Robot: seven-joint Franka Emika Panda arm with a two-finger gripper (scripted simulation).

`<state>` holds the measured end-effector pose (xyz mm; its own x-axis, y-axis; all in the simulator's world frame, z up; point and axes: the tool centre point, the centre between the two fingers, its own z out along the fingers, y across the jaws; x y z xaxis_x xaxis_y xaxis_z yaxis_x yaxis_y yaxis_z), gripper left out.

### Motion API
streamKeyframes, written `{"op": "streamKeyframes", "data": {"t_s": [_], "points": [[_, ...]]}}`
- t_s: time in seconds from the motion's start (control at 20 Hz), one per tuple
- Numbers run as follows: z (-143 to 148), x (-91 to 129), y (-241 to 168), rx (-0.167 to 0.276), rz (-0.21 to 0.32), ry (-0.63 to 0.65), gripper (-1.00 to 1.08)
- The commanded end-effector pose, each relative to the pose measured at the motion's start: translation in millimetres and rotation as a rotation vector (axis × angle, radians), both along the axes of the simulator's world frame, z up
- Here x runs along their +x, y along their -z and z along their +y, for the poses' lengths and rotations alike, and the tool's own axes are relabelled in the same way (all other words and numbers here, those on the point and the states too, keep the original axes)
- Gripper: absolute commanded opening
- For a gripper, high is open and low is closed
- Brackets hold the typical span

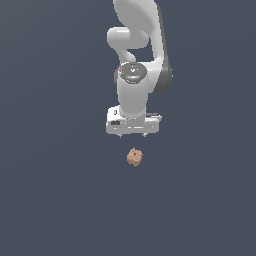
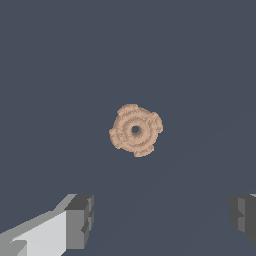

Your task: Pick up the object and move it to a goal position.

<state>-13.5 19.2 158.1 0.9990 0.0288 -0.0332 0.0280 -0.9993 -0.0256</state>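
Hand (image 1: 132, 135) above the object (image 1: 135, 157), apart from it.

Fingers (image 2: 79, 220) spread wide, nothing between them. Just below the hand and clear of both fingertips, resting on the dark bench (image 1: 55, 200): tan-brown, lumpy, ringed around a small centre hole in the wrist view (image 2: 136, 130).

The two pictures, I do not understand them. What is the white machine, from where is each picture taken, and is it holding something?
The white machine is a robot arm in a computer simulation. One picture comes from a camera off the arm and shows it above a dark surface. The other comes from a camera on its wrist, looking down. The gripper has two fingers, spread wide apart and holding nothing. The small tan-brown lumpy object, with a hole in its middle, lies on the surface, not touched.
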Motion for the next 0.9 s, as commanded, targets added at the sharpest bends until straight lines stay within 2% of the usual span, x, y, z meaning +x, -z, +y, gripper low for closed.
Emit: {"op": "streamKeyframes", "data": {"t_s": [0.0,0.5,0.85], "points": [[0.0,0.0,0.0,0.0,0.0,0.0,1.0],[7.4,-10.7,10.5,0.021,0.03,0.012,1.0],[7.4,-8.3,12.3,0.019,0.027,0.028,1.0]]}}
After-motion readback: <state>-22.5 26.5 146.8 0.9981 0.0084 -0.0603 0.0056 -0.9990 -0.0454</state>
